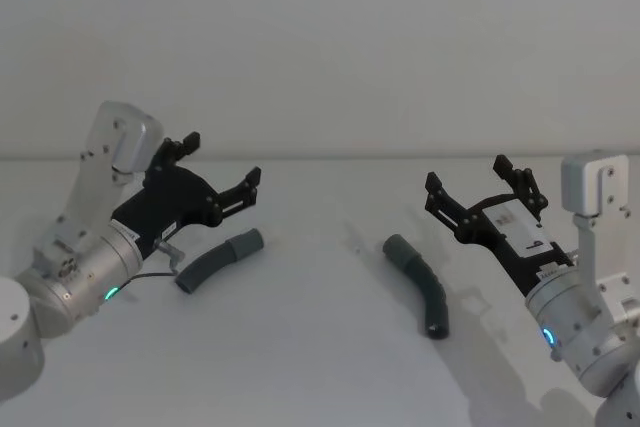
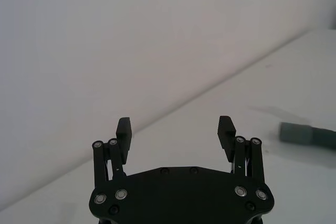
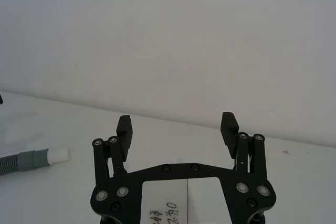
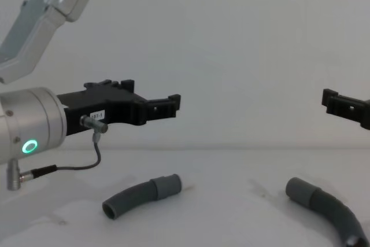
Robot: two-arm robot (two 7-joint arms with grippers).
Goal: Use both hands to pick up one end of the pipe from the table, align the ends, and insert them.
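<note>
We have the white table [image 1: 320, 377] with the two pieces lying well apart on it. Our left gripper [image 1: 222, 159] hangs raised over the left side and the right gripper [image 1: 467, 174] over the right. Both have their fingers spread wide and hold nothing.

The long piece [image 1: 424, 287] lies right of centre and the short piece [image 1: 210, 264] left of centre. The short one's cuff [image 1: 246, 243] and the long one's cuff [image 1: 398, 247] both point towards the middle.

We judge the step in hand to be the reach down. We should lower each gripper squarely across its piece and close on the ribbed part just behind the cuff. That leaves both cuffs free to mate. We should also lift level, so the curved pieces do not swing in our grip.
</note>
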